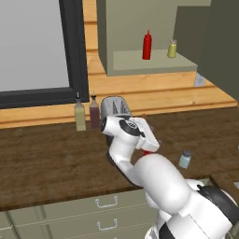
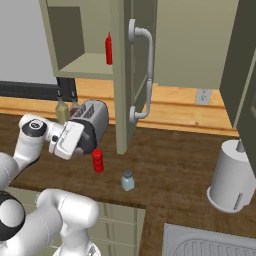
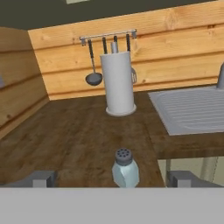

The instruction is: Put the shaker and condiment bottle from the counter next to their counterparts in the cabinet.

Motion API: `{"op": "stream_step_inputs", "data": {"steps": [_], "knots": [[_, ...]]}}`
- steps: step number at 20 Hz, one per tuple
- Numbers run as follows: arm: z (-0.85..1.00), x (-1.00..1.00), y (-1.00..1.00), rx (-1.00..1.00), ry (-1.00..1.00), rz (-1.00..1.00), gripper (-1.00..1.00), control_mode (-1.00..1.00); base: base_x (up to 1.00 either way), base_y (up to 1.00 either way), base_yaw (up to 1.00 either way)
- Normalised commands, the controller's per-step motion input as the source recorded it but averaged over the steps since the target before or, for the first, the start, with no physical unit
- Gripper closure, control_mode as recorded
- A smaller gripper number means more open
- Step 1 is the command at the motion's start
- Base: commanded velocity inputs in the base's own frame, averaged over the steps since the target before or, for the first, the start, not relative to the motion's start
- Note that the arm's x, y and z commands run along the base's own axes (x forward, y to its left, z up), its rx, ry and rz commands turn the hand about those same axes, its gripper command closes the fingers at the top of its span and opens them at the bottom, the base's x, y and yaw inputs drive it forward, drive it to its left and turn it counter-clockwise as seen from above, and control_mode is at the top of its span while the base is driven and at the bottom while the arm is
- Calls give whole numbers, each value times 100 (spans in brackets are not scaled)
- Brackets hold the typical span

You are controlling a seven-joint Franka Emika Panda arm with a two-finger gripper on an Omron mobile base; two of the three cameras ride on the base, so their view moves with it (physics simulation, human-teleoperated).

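Shaker (image 3: 125,168) stands upright beyond the released end effector's (image 3: 114,178) fingertips, condiment bottle (image 2: 98,160) just beside.

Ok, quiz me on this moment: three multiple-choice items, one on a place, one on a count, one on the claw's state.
1. Where does the shaker stand?
A. on the counter
B. on the cabinet shelf
C. in the sink

2. How many things stand on the shelf of the cabinet?
A. none
B. two
C. four

3. How is the claw?
A. shut on the shaker
B. shut on nothing
C. open

Key: 1 A, it stands on the dark wood beside the condiment bottle. 2 B, tall red bottle and yellowish-green shaker. 3 C, fingers stand wide apart.
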Motion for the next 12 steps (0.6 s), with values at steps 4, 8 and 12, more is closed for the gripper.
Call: {"op": "stream_step_inputs", "data": {"steps": [4, 8, 12], "knots": [[-54, 0, 0, -2, 0, 0, -100, -100, 0, 0, 0], [-33, 6, 0, -2, -1, 0, -100, -100, 0, 0, 0], [0, 25, 0, 0, 0, 0, -100, -100, 0, 0, 0]]}}
